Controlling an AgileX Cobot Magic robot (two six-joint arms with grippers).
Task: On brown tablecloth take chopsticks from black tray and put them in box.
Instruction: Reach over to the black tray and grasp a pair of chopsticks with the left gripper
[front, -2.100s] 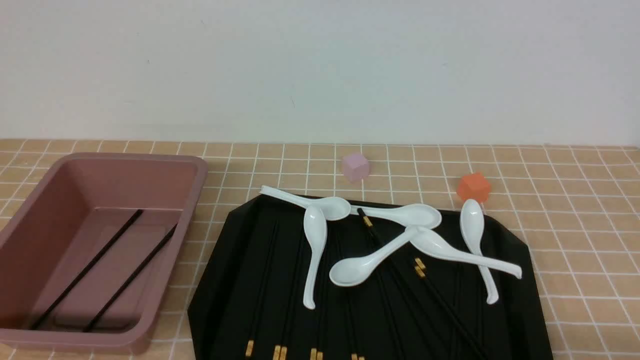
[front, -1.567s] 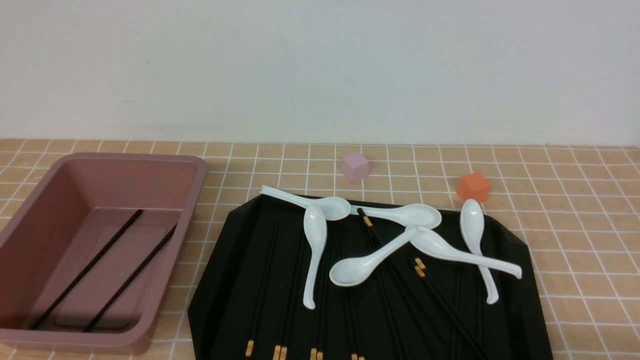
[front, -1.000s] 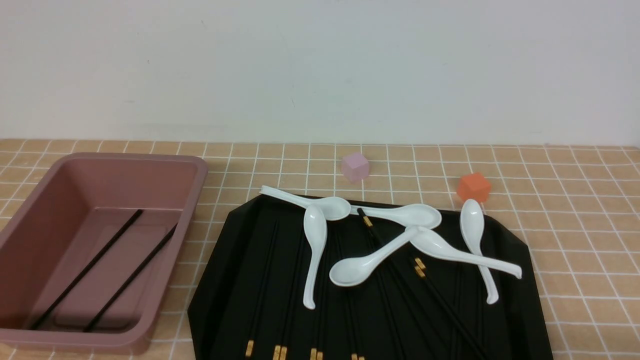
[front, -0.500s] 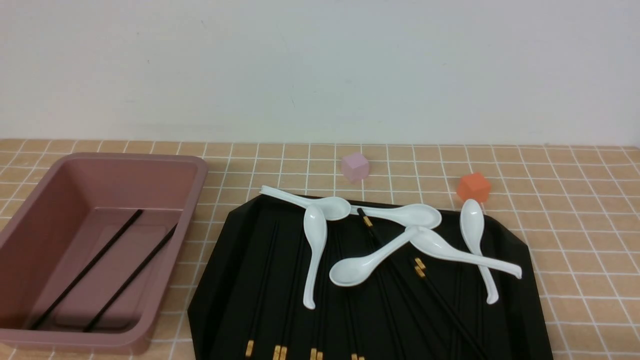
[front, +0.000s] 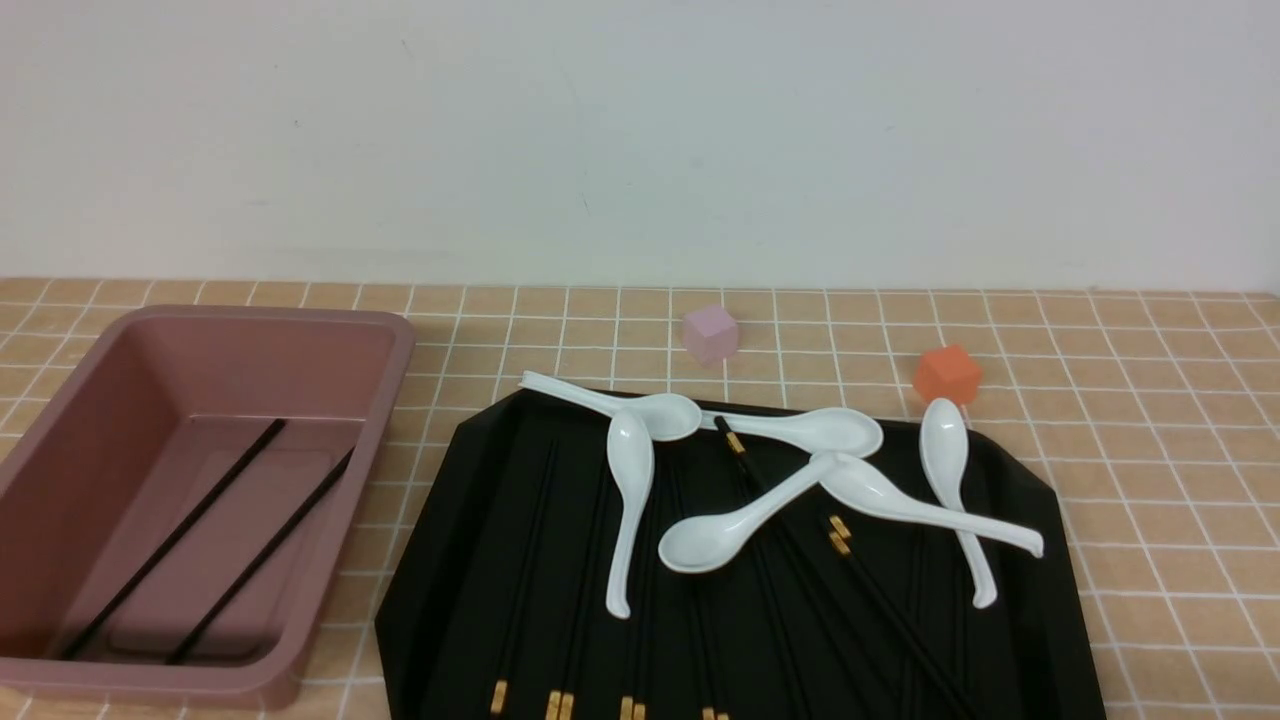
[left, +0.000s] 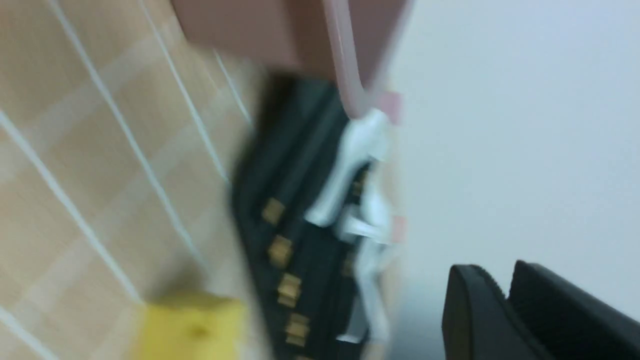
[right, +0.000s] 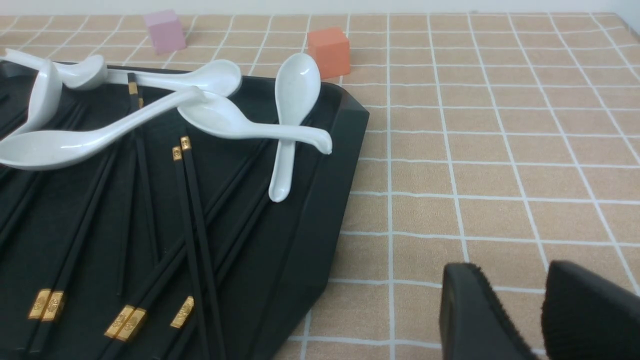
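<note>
Checked tablecloth: we judge the job barely begun.
Two chopsticks lie in the box at the left edge; most lie on the tray. Our right gripper stands slightly open, empty; left gripper, we cannot tell.

Left fingers blurred, perhaps nearly together, right fingers slightly apart
</note>
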